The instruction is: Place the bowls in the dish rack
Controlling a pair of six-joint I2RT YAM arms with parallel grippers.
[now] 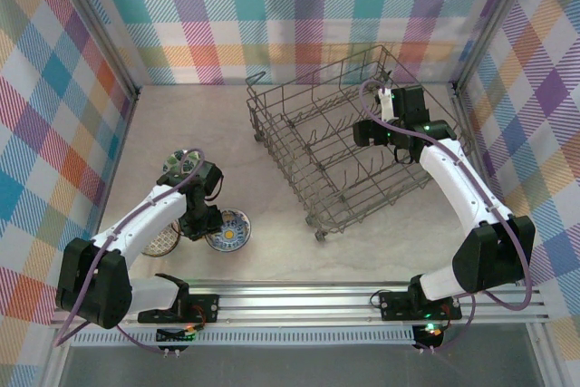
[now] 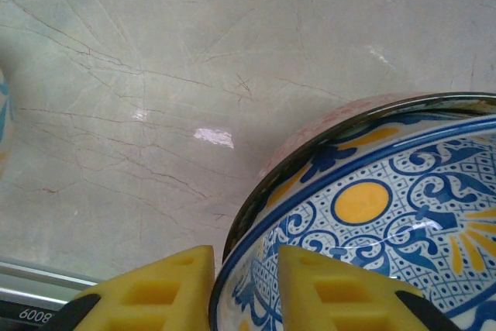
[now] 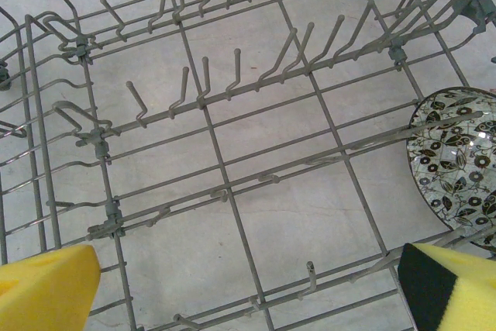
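**Claw and bowl status: loading station**

Left claw (image 1: 208, 224) sits low over the counter (image 1: 181, 115), at the left rim of the blue-white bowl (image 1: 227, 230). In the left wrist view, the two yellow fingers (image 2: 155, 292) straddle the rim of this bowl (image 2: 372, 215). One finger is outside the wall and just beside the rim. The other is over the painted inside, and a strip of the inner surface shows between it and the rim. The jaws stand apart and do not clamp the rim. In the top view the bowl lies on the counter.

Two more bowls lie on the counter near the left arm:
- The tan bowl (image 1: 161, 244) is just beside the claw on its left, partly hidden under the arm.
- The green bowl (image 1: 181, 165) is farther from the arm bases, beside the wrist.

The dish rack (image 1: 317, 147) stands on the right half of the counter, well apart from these three bowls.

Right claw (image 1: 372, 136) hangs above the right part of the rack. In the right wrist view its yellow fingers (image 3: 46, 284) are spread wide at the two lower corners and grip nothing. Rows of upright tines on the rack floor (image 3: 232, 153) show between them.

The grey bowl (image 3: 457, 164), dark with a leaf pattern, is inside the rack at the right edge of this view. Rack wires cross in front of it. I cannot tell whether it stands on edge or lies flat.
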